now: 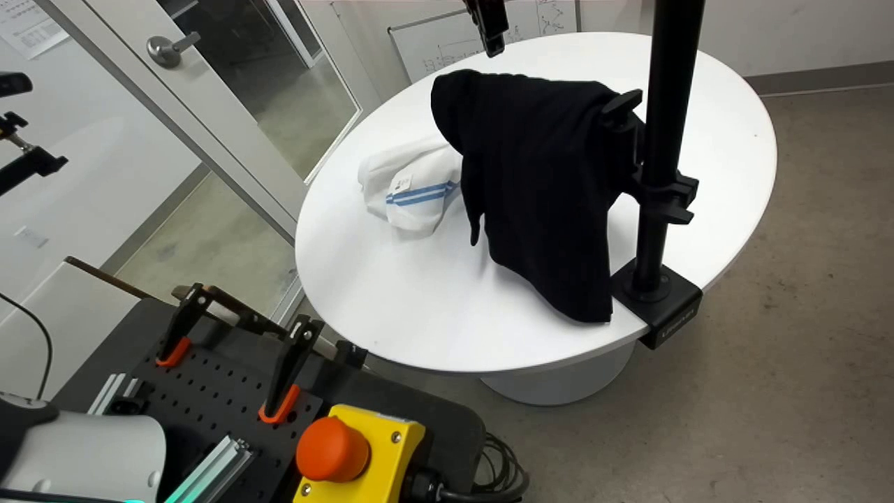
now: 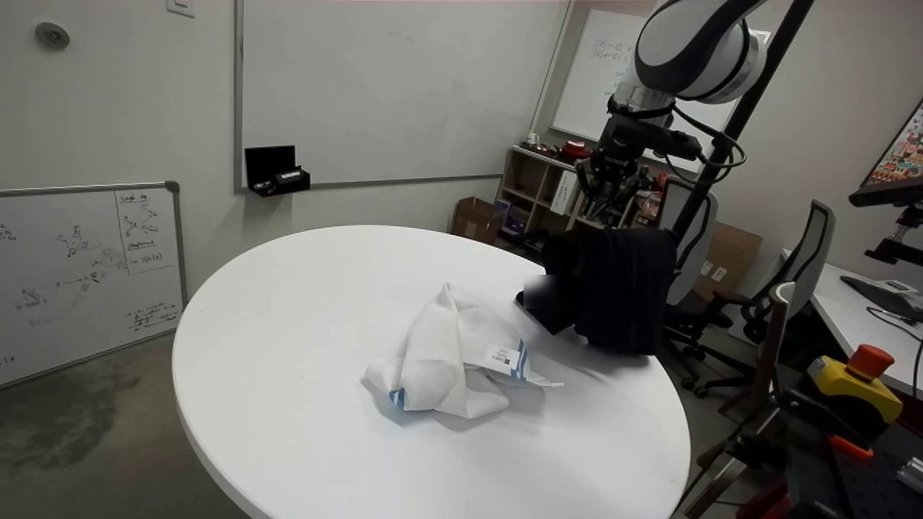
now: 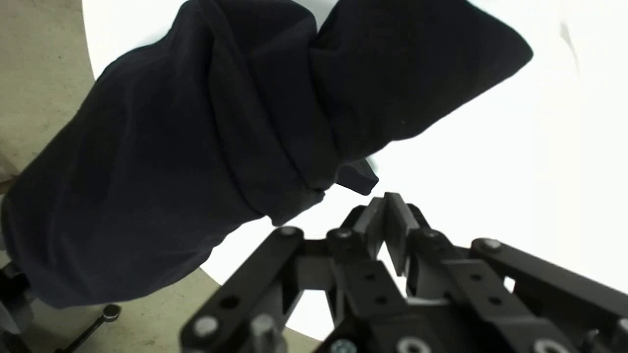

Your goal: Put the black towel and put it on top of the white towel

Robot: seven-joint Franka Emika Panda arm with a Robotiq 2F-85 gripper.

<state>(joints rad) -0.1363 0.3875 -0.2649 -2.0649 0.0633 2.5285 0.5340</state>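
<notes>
The black towel [image 1: 538, 168] is a tall, bunched heap beside the black pole on the round white table [image 1: 391, 300]. It seems draped over something at the pole, but what is under it is hidden. It also shows in an exterior view [image 2: 627, 288] and fills the wrist view's upper left [image 3: 162, 162]. The white towel [image 1: 419, 192] with blue stripes lies crumpled near the black towel, apart from it in an exterior view [image 2: 447, 353]. I cannot make it out in the wrist view. My gripper [image 3: 385, 203] is shut and empty, above and beside the black towel [image 2: 604, 213].
The black pole [image 1: 663, 133] is clamped to the table edge by a base [image 1: 656, 300], with a bracket partway up. A yellow box with a red button [image 1: 363, 454] and orange-tipped clamps [image 1: 286, 377] are on the robot's cart. Whiteboards and walls stand behind the table.
</notes>
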